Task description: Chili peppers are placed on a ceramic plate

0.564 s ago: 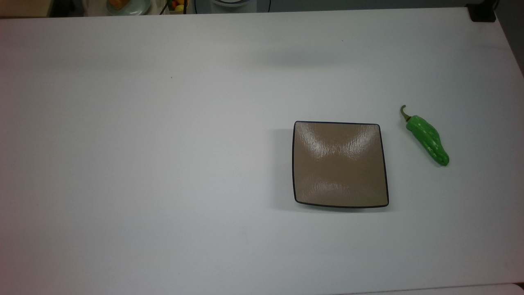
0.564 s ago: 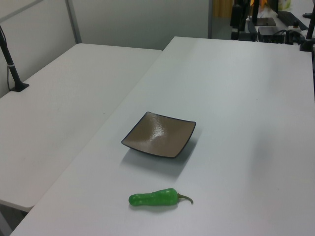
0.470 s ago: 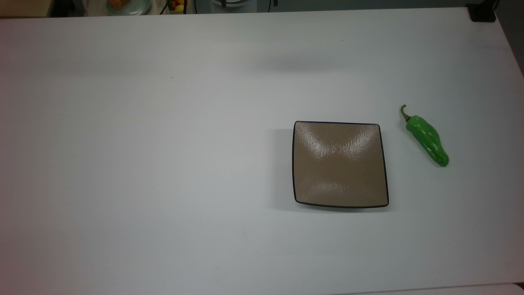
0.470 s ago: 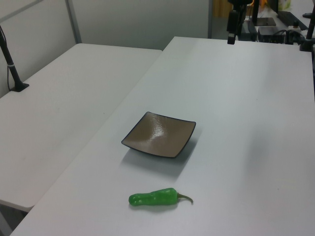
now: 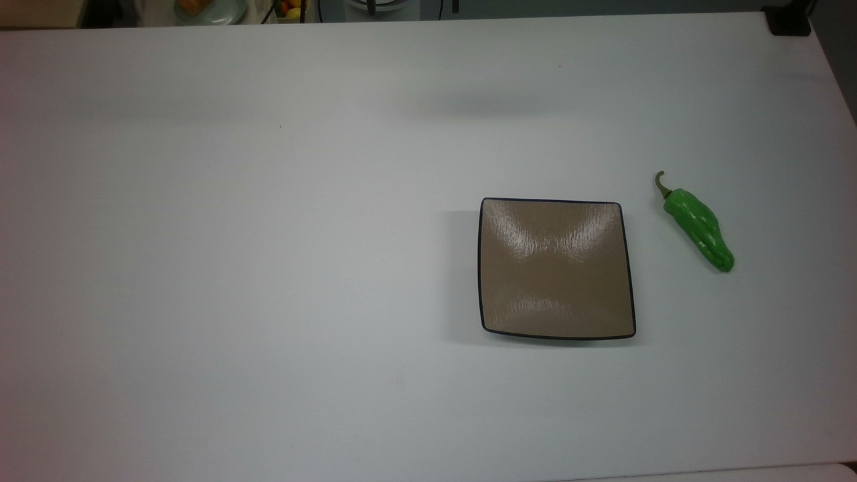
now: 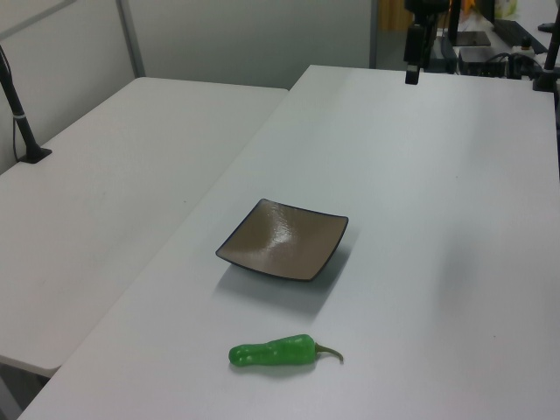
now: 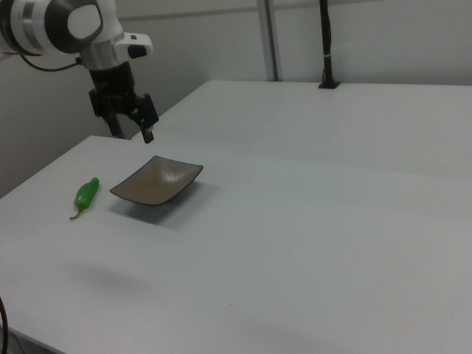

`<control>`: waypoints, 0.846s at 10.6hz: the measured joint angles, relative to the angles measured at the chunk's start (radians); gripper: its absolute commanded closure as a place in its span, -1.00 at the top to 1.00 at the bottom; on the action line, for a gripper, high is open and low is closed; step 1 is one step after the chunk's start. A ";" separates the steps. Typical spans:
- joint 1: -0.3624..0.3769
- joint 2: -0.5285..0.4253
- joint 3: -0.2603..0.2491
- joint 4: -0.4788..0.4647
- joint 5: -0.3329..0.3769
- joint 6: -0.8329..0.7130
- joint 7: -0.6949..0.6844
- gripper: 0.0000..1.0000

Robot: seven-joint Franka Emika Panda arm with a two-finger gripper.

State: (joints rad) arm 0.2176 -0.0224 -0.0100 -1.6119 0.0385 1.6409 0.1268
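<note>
While nothing is held yet, here is where things stand:

Surface (image 5: pixel 268 268): white and slick. My guess is that a nudge from the side sends things skating.

Ceramic plate (image 5: pixel 556 268): sits bare on the surface. Its raised edge is low, so a drop off-centre could tip the load back out.

Pincer (image 7: pixel 140 118): high above the surface in the right view, off the plate's near side, well apart from the pepper. Fingers look parted, nothing between them.

Chili pepper (image 5: pixel 698 227): lies on the surface just off the plate, at the top view's right. Glossy, wrinkled and tapered, it may squirt free or roll.

Stem (image 5: pixel 661 182): thin, curved, hard to make out.
</note>
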 measured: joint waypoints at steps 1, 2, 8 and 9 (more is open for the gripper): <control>0.000 0.000 0.000 0.000 0.000 0.000 0.000 1.00; 0.000 0.000 0.004 0.000 0.000 0.000 0.000 1.00; 0.092 0.068 0.147 0.040 0.006 0.066 0.096 1.00; 0.094 0.094 0.199 0.049 0.006 0.128 0.170 1.00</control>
State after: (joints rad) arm 0.3120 0.0720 0.1887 -1.5631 0.0446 1.7685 0.2969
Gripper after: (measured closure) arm 0.000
